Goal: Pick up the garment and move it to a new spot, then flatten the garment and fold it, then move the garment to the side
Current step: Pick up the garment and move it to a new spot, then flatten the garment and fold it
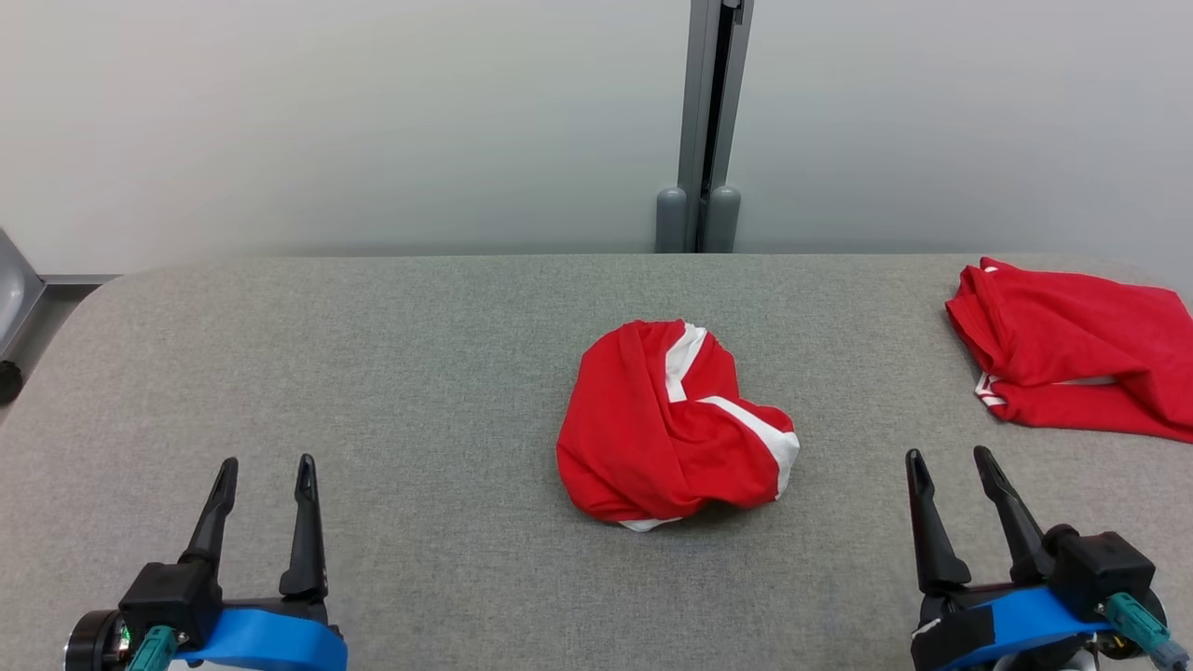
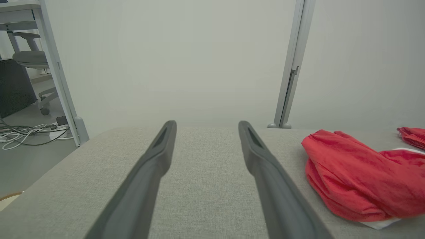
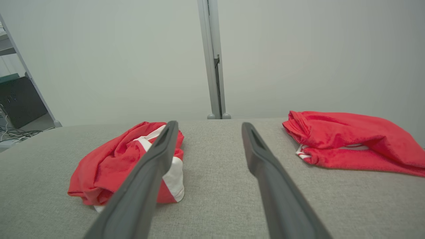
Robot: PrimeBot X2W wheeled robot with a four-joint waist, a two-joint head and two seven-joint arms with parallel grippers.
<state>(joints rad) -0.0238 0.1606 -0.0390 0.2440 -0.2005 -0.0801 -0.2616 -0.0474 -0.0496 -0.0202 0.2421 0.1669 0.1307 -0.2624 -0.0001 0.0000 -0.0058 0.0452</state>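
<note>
A crumpled red garment (image 1: 666, 424) with white stripes lies bunched in the middle of the grey table (image 1: 419, 373). It appears at the right of the left wrist view (image 2: 352, 179) and at the left of the right wrist view (image 3: 113, 166). My left gripper (image 1: 266, 471) stands open near the front left, well apart from the garment, nothing between its fingers (image 2: 156, 159). At the front right my right gripper (image 1: 951, 461) is open too, empty, to the right of the garment, with its fingers (image 3: 265, 159) over bare table.
A second red garment (image 1: 1072, 349) lies folded at the table's far right edge, also seen in the right wrist view (image 3: 345, 139). A grey post (image 1: 708, 121) stands behind the table against a pale wall. Off the left edge are cables (image 2: 26, 132) and a chair (image 2: 33, 63).
</note>
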